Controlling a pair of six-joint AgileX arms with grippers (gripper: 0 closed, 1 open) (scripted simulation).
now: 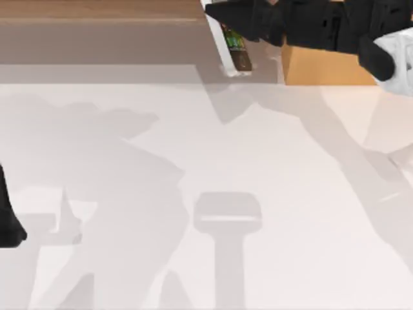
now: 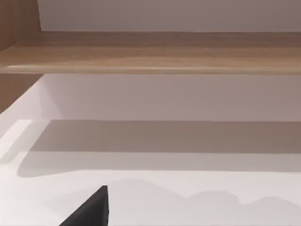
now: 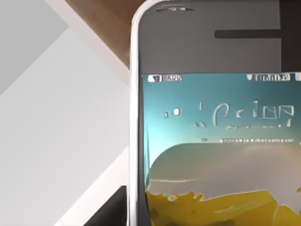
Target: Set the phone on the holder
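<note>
The phone (image 1: pixel 237 53) hangs high over the back of the table, seen edge-on with its silver rim and a strip of coloured screen. My right gripper (image 1: pixel 240 26) is shut on its upper part. In the right wrist view the phone (image 3: pixel 216 141) is very close, with a blue and yellow screen and a silver rim. There is a pale grey shadow on the table's near middle, well in front of the phone and apart from it. My left arm (image 1: pixel 8 219) is parked at the table's left edge.
A wooden ledge (image 1: pixel 97 26) runs along the back of the white table (image 1: pixel 129 142). An orange-brown block (image 1: pixel 326 68) sits at the back right under my right arm. Broad arm shadows lie across the tabletop.
</note>
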